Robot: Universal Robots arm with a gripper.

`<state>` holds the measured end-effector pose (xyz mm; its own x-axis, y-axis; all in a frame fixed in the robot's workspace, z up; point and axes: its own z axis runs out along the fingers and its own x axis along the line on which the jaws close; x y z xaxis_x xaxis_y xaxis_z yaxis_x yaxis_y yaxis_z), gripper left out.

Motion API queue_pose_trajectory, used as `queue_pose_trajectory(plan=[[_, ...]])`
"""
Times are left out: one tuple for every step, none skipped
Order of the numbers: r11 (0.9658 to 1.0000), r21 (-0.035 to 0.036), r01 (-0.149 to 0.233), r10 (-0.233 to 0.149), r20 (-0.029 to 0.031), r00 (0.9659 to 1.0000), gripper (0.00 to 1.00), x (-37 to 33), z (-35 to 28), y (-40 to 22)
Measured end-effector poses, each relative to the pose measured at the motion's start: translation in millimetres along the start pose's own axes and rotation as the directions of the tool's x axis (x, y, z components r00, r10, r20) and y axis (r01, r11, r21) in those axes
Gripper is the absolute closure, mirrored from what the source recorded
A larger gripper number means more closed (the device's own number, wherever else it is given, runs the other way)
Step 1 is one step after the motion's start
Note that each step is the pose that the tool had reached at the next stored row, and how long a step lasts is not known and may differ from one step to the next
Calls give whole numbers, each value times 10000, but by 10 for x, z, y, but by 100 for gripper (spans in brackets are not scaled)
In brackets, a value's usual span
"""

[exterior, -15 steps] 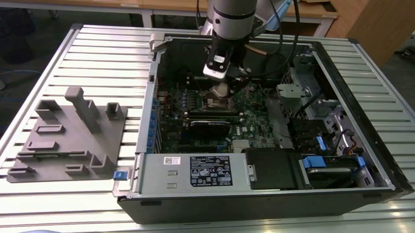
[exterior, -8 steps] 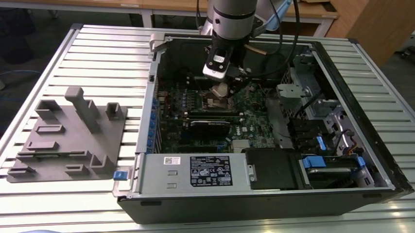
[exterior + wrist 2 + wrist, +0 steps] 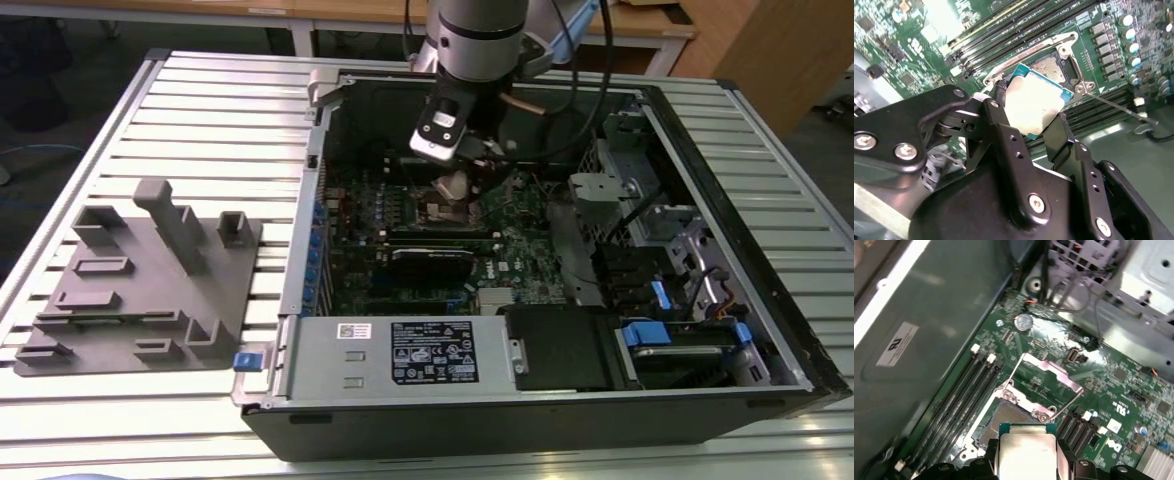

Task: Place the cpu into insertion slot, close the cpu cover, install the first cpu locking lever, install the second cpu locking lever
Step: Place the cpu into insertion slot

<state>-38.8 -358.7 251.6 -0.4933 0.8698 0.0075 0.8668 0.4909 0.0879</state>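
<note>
1. I am watching the end effector (image 3: pixel 1029 114) clamping the cpu (image 3: pixel 1034 107) by two opposite edges. One finger (image 3: pixel 999 119) is pressing on each side, and the silver face is turned toward the second wrist camera.
2. The cpu is hanging just above the slot (image 3: pixel 1055 65) and is not seated in it (I cannot tell whether it is level).
3. In the first wrist view the cpu (image 3: pixel 1026 452) is overlapping the near edge of the slot (image 3: pixel 1009 417), whose brownish-gold centre is lying bare.
4. The cover (image 3: pixel 1050 371) is standing swung open on the far side of the slot. A thin wire lever (image 3: pixel 1069 401) is running along either side of it.
5. In the exterior view the arm (image 3: pixel 474 40) is reaching down into the open case (image 3: pixel 534 435). It is holding the end effector (image 3: pixel 454 180) over the green board (image 3: pixel 514 235).
6. The case is lying on its side on the slatted table (image 3: pixel 200 100). A grey fixture (image 3: pixel 134 270) is sitting beside it, on the exterior view's left.
</note>
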Motion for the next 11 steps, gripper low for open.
queue_pose_trajectory(plan=[[9998,-1,-180,180,16,9998,46,0,1,0],[9994,-3,-357,357,31,9994,46,0,2,0],[9985,-6,-549,549,48,9985,46,0,4,0],[9974,-8,-726,726,64,9973,46,0,5,0],[9959,-11,-905,905,79,9959,46,0,6,-1],[9941,-13,-1083,1083,95,9941,46,0,7,-1],[9920,-16,-1261,1261,111,9920,46,0,7,-1],[9898,-19,-1423,1423,126,9897,46,0,7,-1],[9891,-19,-1474,1474,129,9890,46,-1,7,-1],[9890,-20,-1477,1477,130,9889,46,-1,7,-1],[9890,-21,-1478,1478,130,9889,46,0,8,-1]])
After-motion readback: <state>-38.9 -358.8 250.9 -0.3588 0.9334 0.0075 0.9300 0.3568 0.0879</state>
